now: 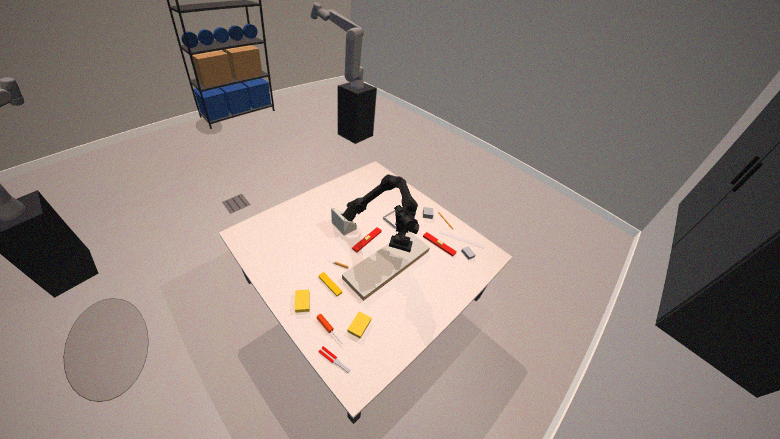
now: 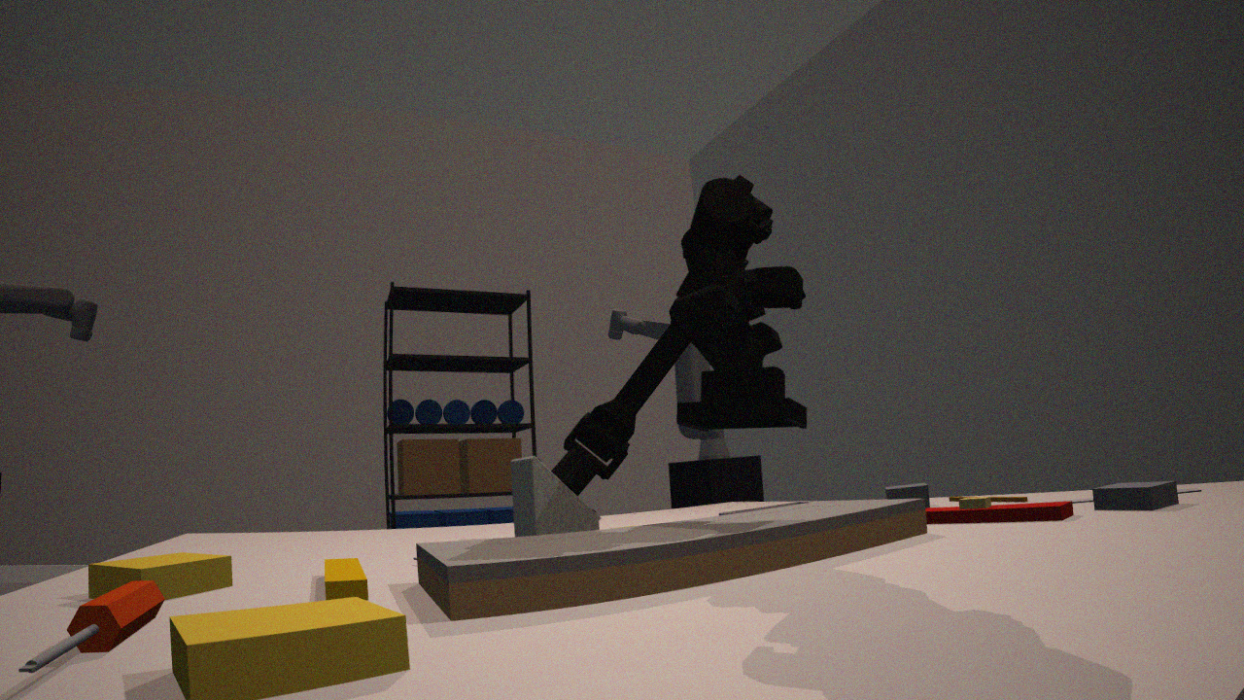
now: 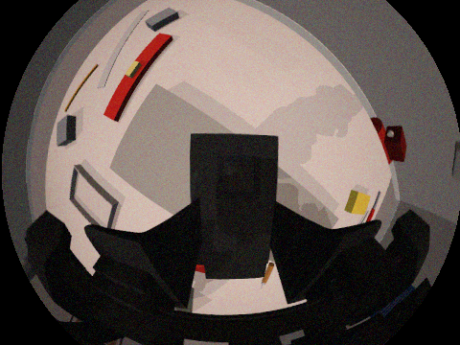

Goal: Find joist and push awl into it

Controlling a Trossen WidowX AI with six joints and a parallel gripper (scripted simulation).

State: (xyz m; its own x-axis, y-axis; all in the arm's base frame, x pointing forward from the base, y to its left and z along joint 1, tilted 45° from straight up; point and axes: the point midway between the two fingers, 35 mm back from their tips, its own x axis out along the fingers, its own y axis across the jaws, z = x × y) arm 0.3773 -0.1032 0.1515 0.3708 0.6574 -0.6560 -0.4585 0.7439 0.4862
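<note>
Holding stud fndr (image 1: 400, 244) (image 2: 739, 415) (image 3: 235, 206) outside tray (image 1: 389, 223) (image 2: 763, 507) (image 3: 98, 184)

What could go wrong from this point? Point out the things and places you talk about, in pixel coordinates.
The gripper (image 1: 400, 240) (image 2: 742, 396) (image 3: 234, 199) holds the dark stud finder (image 1: 400, 246) (image 2: 739, 416) (image 3: 235, 192) above the panel (image 1: 359, 279) (image 2: 661, 538) (image 3: 153, 129), so scanning with that gap might miss the joist. The panel's plain top shows no joist line, so a misjudged spot could waste the only hole. The slim awl (image 1: 342, 265) (image 3: 269, 271) lies flat and might be gripped tilted.
</note>
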